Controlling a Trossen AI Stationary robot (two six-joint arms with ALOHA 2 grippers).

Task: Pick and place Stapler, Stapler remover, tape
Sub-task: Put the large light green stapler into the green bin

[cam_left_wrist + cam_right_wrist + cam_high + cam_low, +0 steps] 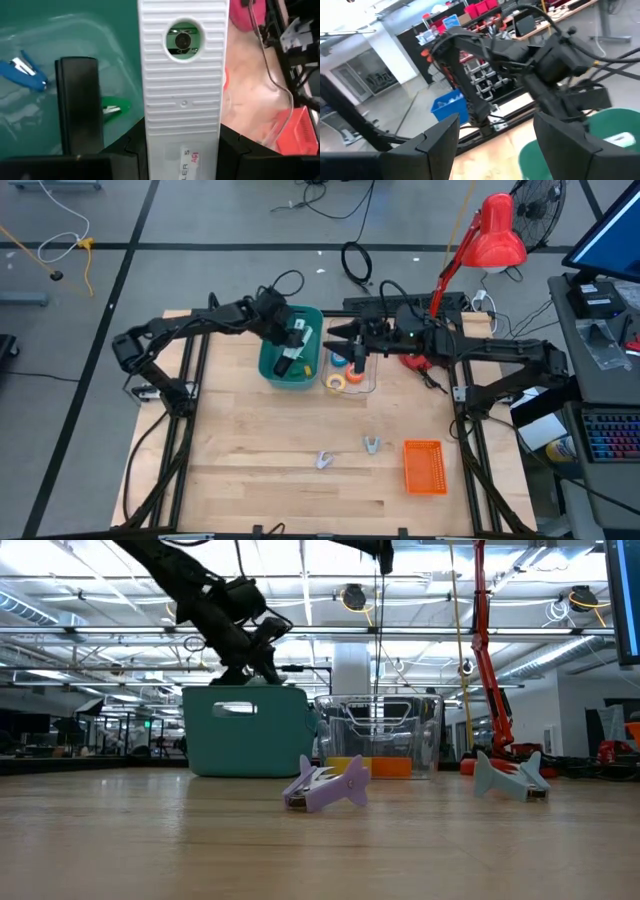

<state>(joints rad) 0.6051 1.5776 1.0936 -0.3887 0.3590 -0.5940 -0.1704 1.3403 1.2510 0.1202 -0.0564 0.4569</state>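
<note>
White stapler (pixel 182 80): ribbed, long; clamped between the fingers of the left gripper (pixel 181 150), held over the teal bin (pixel 268 372).
Black stapler (pixel 77 105): lies on the teal bin's floor, beside the white one as the left wrist view shows it.
Blue remover (pixel 22 72) and green remover (pixel 115 106): both on the teal bin's floor, one on either side of the black stapler.
Clear bin (pixel 380 730): stands just beside the teal bin, toward the right arm.
Tape: yellow roll (pixel 336 382) and orange roll (pixel 341 362) in the clear bin; other rolls there cannot be made out surely.
Right gripper (pixel 497 150): jaws wide, nothing between them; hangs above the clear bin, pointing toward the left arm.
Purple remover (pixel 325 785): on the bare wooden table (pixel 250 480), near the front, well apart from the bins.
Grey remover (pixel 510 778): on the table, near the purple one, toward the right arm's side.
Orange basket (pixel 424 466): on the table, just beside the grey remover, nearer the right edge.
Red lamp (pixel 495 235): its base on the table's far part, behind the right arm.
</note>
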